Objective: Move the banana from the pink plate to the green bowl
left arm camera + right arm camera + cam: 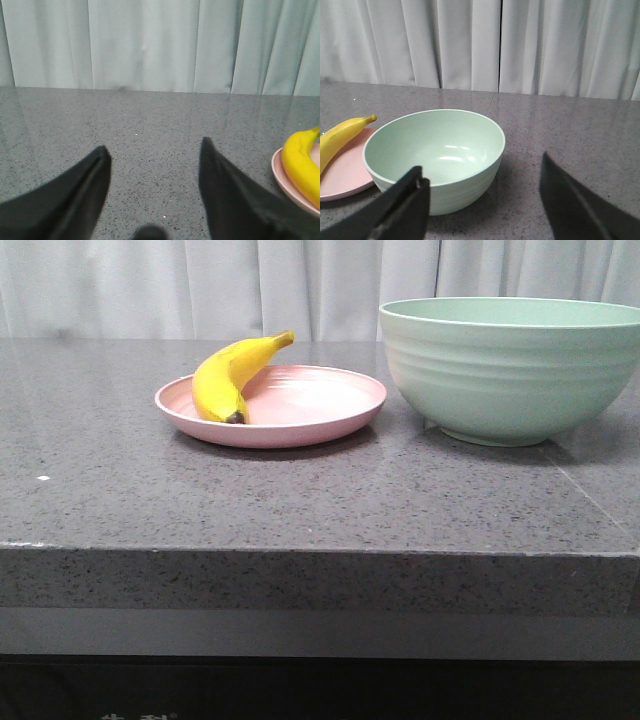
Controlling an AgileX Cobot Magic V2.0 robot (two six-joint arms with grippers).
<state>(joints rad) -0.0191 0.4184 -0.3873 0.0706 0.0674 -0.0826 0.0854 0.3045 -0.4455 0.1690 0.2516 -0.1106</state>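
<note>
Speckled grey stone counter (300,510); pale curtain (200,285) behind.

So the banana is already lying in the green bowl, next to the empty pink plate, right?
Not quite. The banana lies on the pink plate, not in the green bowl, which stands beside the plate. The right wrist view shows the bowl's inside empty.
</note>
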